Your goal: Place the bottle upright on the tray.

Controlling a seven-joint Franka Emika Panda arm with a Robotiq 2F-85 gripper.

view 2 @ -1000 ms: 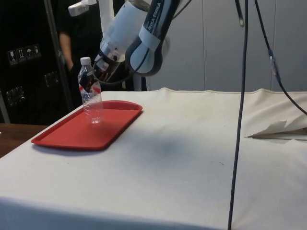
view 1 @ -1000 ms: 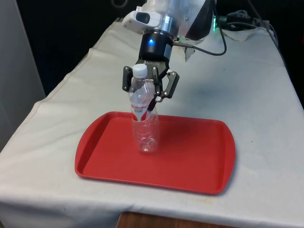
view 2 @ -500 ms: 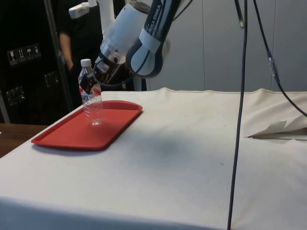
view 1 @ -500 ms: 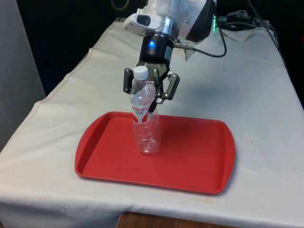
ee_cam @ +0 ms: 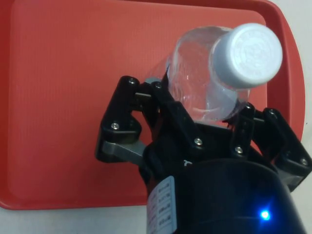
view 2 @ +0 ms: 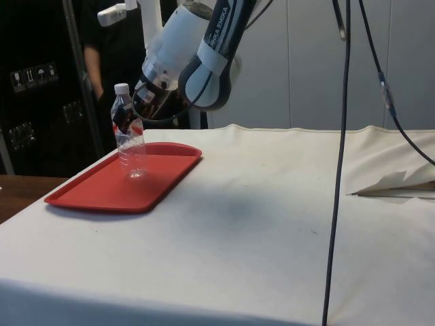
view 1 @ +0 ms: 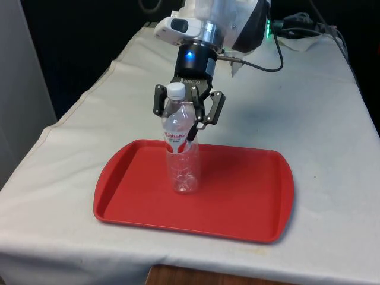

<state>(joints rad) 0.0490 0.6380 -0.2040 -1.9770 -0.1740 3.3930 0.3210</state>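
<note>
Little has shifted since a moment ago: your bottle [view 1: 181,151] has straightened slightly and stands on the red tray [view 1: 249,196].
Its long axis runs vertical, white cap [ee_cam: 248,54] up, base on the tray's left-centre in the front view. Your gripper [view 1: 187,122] sits around the upper body, fingers [ee_cam: 161,100] on either side; whether they touch the plastic, you cannot tell.

The white arm [view 2: 204,47] reaches down from above, its wrist tilted toward the front view's left. The black gripper [view 1: 186,119] hangs low with its two fingers [ee_cam: 146,100] around the bottle.
</note>
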